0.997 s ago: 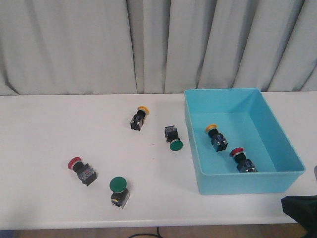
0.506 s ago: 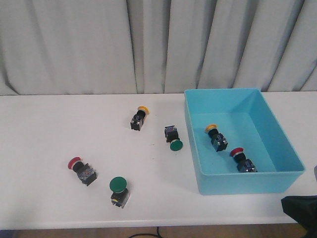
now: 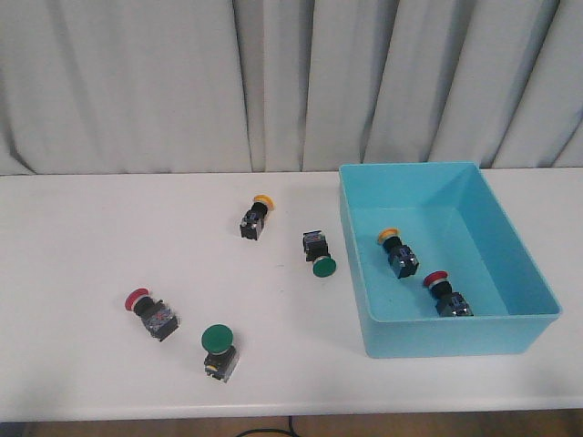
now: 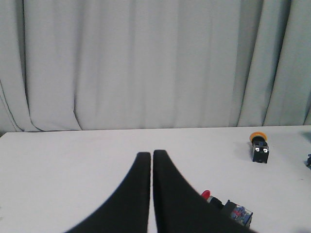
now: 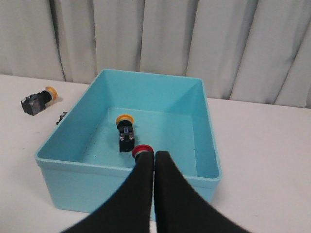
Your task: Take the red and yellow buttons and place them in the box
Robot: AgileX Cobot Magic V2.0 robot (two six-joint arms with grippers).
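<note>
The turquoise box (image 3: 455,332) stands at the right of the table and holds a yellow button (image 3: 397,249) and a red button (image 3: 445,293). Another yellow button (image 3: 255,217) lies at mid table. Another red button (image 3: 150,310) lies at the front left. Neither gripper shows in the front view. My left gripper (image 4: 151,154) is shut and empty above the table, with the red button (image 4: 226,208) partly hidden behind its finger and the yellow button (image 4: 259,145) farther off. My right gripper (image 5: 154,154) is shut and empty, in front of the box (image 5: 97,182).
Two green-capped buttons lie on the table, one (image 3: 318,254) just left of the box and one (image 3: 219,350) near the front edge beside the red button. A grey curtain hangs behind the table's far edge.
The dark right arm at the front view's bottom right corner has drawn back out of that view. The buttons and the box have not moved.
</note>
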